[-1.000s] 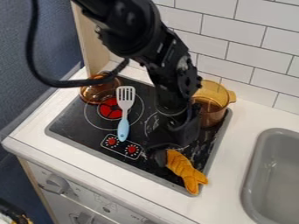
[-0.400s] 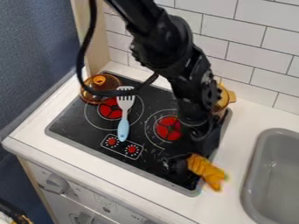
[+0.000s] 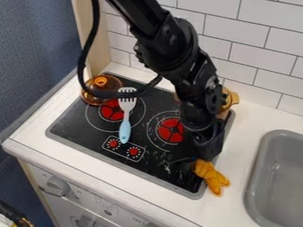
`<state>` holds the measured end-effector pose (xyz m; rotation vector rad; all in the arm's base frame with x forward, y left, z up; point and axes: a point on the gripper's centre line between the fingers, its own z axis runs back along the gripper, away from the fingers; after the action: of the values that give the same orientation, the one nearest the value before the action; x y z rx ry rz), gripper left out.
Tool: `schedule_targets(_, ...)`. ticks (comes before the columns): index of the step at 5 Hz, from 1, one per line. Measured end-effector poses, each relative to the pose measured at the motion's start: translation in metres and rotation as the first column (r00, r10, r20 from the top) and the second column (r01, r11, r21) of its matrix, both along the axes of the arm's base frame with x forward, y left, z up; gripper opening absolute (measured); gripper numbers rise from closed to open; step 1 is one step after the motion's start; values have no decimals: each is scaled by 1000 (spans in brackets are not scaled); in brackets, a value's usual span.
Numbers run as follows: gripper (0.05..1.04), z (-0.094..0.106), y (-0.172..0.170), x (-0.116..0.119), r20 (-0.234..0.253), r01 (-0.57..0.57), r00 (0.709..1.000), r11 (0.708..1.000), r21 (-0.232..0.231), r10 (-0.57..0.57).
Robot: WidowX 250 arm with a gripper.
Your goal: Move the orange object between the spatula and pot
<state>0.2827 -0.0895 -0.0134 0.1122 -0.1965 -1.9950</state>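
- Apparently the step in hand was grasping or shifting, with placing undone: the spatula (image 3: 125, 116) lay on the stove's (image 3: 74, 126) left side, the pot (image 3: 227, 101) by its back right corner.
- The next move likely called for a firm hold, then travel back and leftward.
- The gripper (image 3: 187, 162) seemed to touch the orange object (image 3: 211, 177), just rightward over the stove's right edge; open or closed, I couldn't tell.
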Motion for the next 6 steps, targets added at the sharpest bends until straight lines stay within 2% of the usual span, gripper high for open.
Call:
schedule_targets(1, 462, 2, -2, -3, -13, 72, 997, 997, -3, -72)
schedule_targets(3, 462, 43, 23, 13, 11, 203, 979, 979, -33, -203)
schedule_targets(4, 462, 64, 49, 22, -7, 231, 973, 973, -17, -231)
schedule_targets(5, 462, 82, 82, 33, -27, 253, 967, 967, 22, -253)
schedule_targets(6, 462, 91, 114, 37, -106, 310, 948, 947, 80, -301)
